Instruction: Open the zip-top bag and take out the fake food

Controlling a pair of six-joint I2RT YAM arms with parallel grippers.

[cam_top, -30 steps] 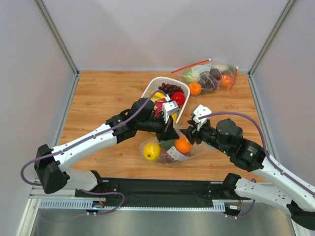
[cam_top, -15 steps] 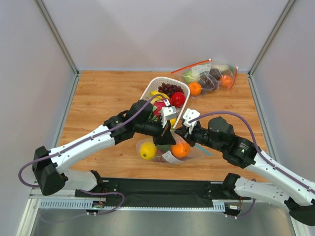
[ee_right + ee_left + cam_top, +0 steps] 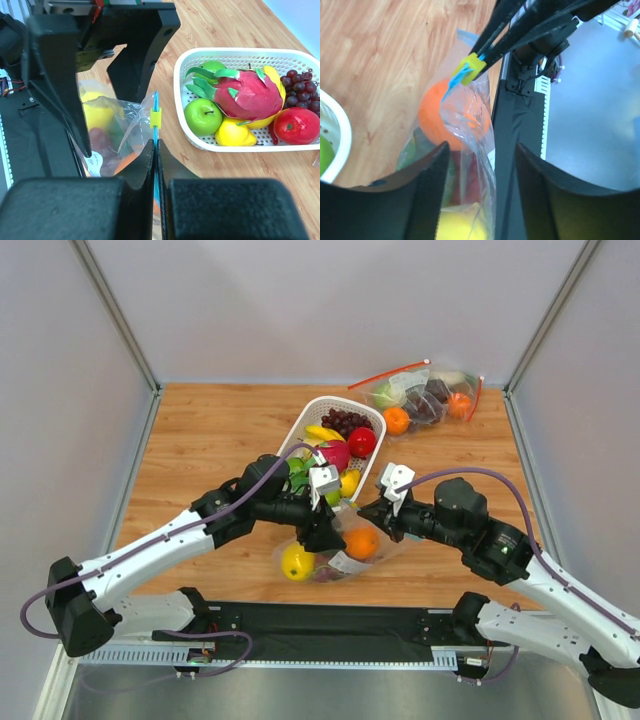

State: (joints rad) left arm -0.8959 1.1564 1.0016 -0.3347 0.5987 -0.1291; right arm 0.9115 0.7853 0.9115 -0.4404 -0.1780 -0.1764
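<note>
Right gripper: I have it pinched flat on the teal zip strip, just behind the yellow slider.
Left gripper: jaws wide, straddling the film, gripping nothing.
Zip-top bag: sags below both grippers, with the orange and lemon inside.
Handling: the film looks thin, crinkly and slippery, and the fruit weighs it down. I'd take the opposite lip beside the strip, not the loose film.

From above, the left pincer's tips show past its own wrist. That arm also covers the near-left corner of the white basket and part of the zip-top bag. In the left wrist view the lemon is blurred and cut by the bottom edge. In the right wrist view the grapes run off the right edge, and the orange is only a sliver.
</note>
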